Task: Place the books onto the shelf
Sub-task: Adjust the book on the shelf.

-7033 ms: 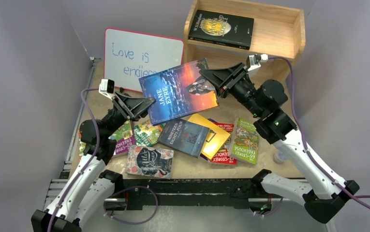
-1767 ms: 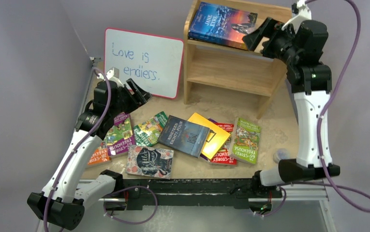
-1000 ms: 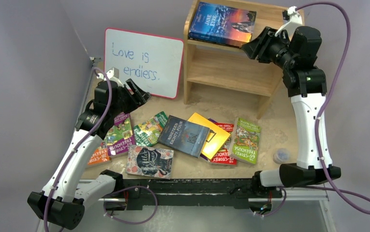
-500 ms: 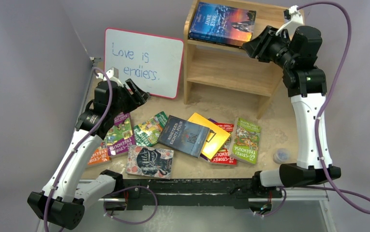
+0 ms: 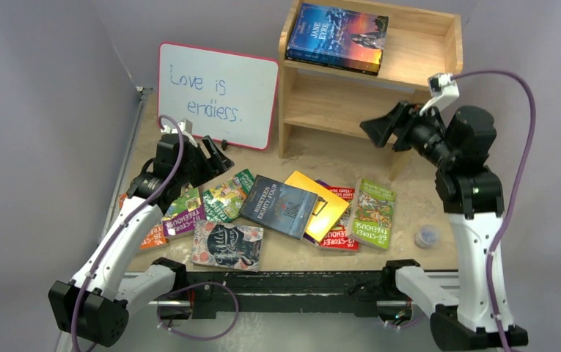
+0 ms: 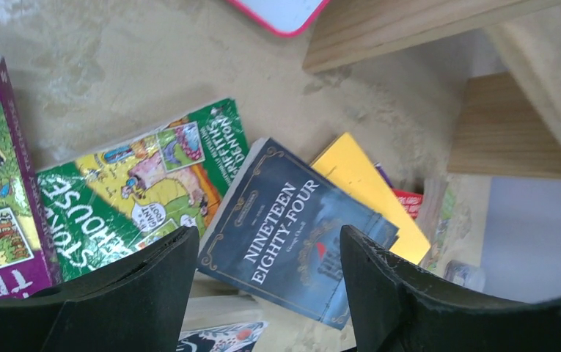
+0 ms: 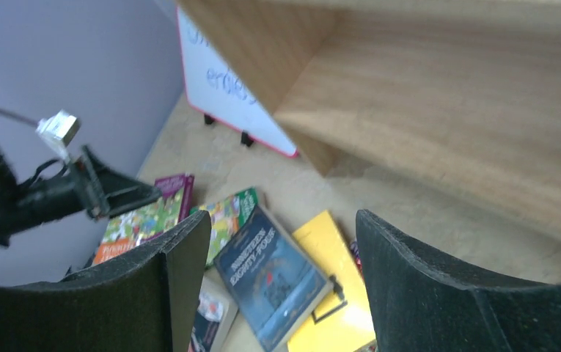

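Observation:
The wooden shelf (image 5: 416,55) stands at the back right, with the Jane Eyre book (image 5: 336,35) lying flat on its top tier. Several books lie on the table: dark blue Nineteen Eighty-Four (image 5: 279,206) (image 6: 292,231) (image 7: 270,275), a yellow one (image 5: 330,207), a green Treehouse (image 5: 372,213), a red one (image 5: 340,240), floral Little Women (image 5: 227,246), another green one (image 5: 226,198) and a purple one (image 5: 183,213). My left gripper (image 5: 217,152) (image 6: 270,253) hovers open above the left books. In front of the shelf's lower tier, my right gripper (image 5: 371,128) (image 7: 283,227) hangs open and empty.
A pink-edged whiteboard (image 5: 215,92) leans at the back, left of the shelf. A small round cap (image 5: 427,236) lies on the table at the right. Grey walls close in both sides.
My right gripper has drawn back from the top tier and dropped in front of the lower tier, its jaws wider. The left gripper has shifted slightly forward over the books.

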You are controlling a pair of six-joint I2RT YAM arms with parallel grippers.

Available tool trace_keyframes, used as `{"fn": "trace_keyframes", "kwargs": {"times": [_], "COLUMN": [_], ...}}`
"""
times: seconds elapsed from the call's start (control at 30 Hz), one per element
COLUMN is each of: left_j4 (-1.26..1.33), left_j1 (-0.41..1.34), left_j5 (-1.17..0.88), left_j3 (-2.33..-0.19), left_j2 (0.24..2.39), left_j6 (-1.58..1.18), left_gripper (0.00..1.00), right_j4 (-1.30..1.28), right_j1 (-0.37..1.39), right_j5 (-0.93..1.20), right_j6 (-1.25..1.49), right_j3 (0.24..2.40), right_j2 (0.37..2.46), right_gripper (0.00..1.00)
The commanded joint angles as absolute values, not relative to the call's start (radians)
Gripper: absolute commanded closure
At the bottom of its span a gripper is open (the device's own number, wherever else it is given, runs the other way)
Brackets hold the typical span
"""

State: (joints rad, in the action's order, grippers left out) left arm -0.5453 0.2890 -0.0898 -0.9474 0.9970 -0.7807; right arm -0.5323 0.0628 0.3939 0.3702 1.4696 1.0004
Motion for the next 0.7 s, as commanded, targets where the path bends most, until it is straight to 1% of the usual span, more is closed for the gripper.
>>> {"fn": "trace_keyframes", "kwargs": {"times": [0.0,0.07,0.17,0.3,0.53,0.67], "left_j4": [-0.486,-0.451,-0.375,-0.293,-0.256,-0.236], "left_j1": [0.290,0.293,0.304,0.326,0.350,0.351], "left_j5": [-0.117,-0.136,-0.153,-0.170,-0.152,-0.152], "left_j3": [-0.889,-0.852,-0.790,-0.727,-0.687,-0.667], "left_j2": [1.025,1.049,1.096,1.187,1.283,1.315], "left_j6": [-0.767,-0.788,-0.834,-0.870,-0.877,-0.878], "left_gripper": [0.30,0.29,0.29,0.29,0.30,0.31], "right_j4": [-0.524,-0.498,-0.482,-0.447,-0.407,-0.340], "right_j1": [0.094,0.132,0.182,0.200,0.244,0.359], "right_j5": [0.540,0.546,0.489,0.422,0.320,0.211], "right_j6": [0.391,0.424,0.456,0.502,0.551,0.611], "right_j3": [1.333,1.259,1.162,1.038,0.828,0.722], "right_j2": [0.894,0.851,0.805,0.744,0.732,0.760], "right_gripper": [0.26,0.25,0.24,0.22,0.22,0.22]}}
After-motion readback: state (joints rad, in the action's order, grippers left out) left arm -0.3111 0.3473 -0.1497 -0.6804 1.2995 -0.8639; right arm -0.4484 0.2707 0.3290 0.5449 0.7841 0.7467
